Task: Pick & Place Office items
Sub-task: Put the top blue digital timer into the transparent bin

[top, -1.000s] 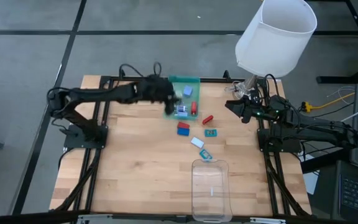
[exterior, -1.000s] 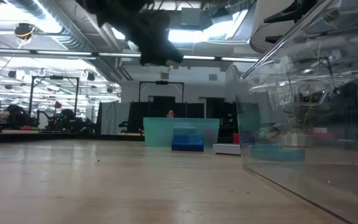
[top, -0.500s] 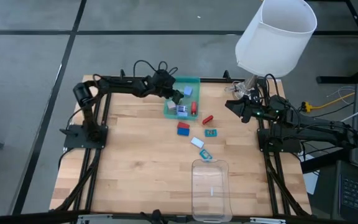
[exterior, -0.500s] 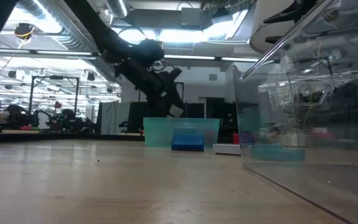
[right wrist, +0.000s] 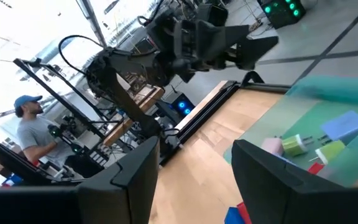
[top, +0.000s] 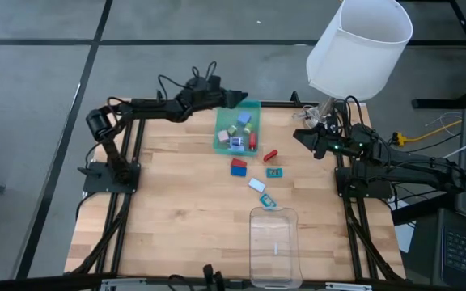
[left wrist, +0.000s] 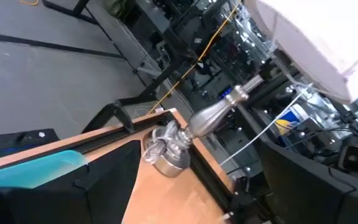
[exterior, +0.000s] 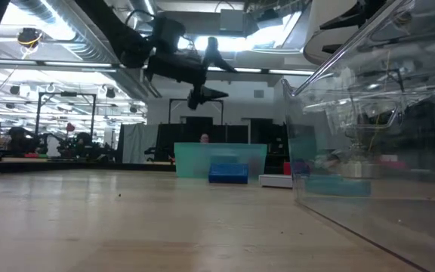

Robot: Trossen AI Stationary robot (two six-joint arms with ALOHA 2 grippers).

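Wide bare stretch of table [top: 168, 210] from centre toward 7–9 o'clock: free passage. Green tray [top: 222, 136] near 12 o'clock edge, packed with small pieces; left gripper [top: 238, 99] hanging above its far edge, fingers spread, blocking approach from behind. Loose office items [top: 252, 170] scattered between green tray and clear tray [top: 274, 246] at 6 o'clock: tight lane. At 2 o'clock: lamp shade [top: 359, 47] overhead, right gripper [top: 303, 136] parked at edge.
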